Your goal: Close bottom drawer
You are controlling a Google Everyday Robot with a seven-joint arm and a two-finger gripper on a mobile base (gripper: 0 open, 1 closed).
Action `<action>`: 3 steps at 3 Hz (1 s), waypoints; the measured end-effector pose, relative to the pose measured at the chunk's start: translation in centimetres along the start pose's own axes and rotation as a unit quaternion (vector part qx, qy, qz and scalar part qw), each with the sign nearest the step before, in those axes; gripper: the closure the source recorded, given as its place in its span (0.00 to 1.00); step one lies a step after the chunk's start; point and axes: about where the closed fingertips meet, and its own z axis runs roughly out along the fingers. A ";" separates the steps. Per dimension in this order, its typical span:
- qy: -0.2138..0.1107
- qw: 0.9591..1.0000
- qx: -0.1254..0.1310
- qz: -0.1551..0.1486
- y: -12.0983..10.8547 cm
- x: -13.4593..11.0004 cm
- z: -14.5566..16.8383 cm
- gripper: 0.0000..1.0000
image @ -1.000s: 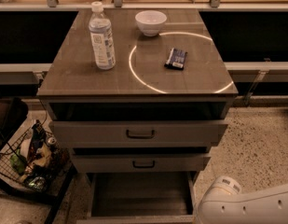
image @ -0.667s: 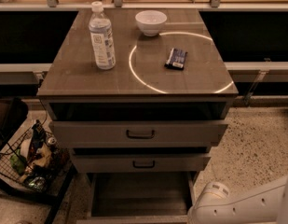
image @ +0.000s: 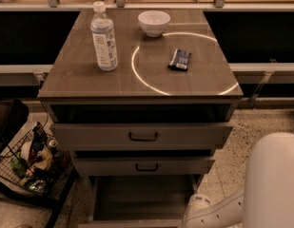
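The smooth white robot arm [image: 272, 184] reaches in from the lower right and ends at a rounded white joint [image: 199, 205] by the bottom edge. Its tool is out of view below that.

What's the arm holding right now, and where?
Cannot be told; the end effector is out of view, past the bottom edge beside the open bottom drawer.
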 end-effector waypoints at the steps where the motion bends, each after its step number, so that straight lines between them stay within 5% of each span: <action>1: 0.009 1.000 -0.020 -0.014 -0.3 -0.9 2.5 1.00; 3: -0.008 1.000 -0.025 -0.005 -0.4 -0.6 5.0 1.00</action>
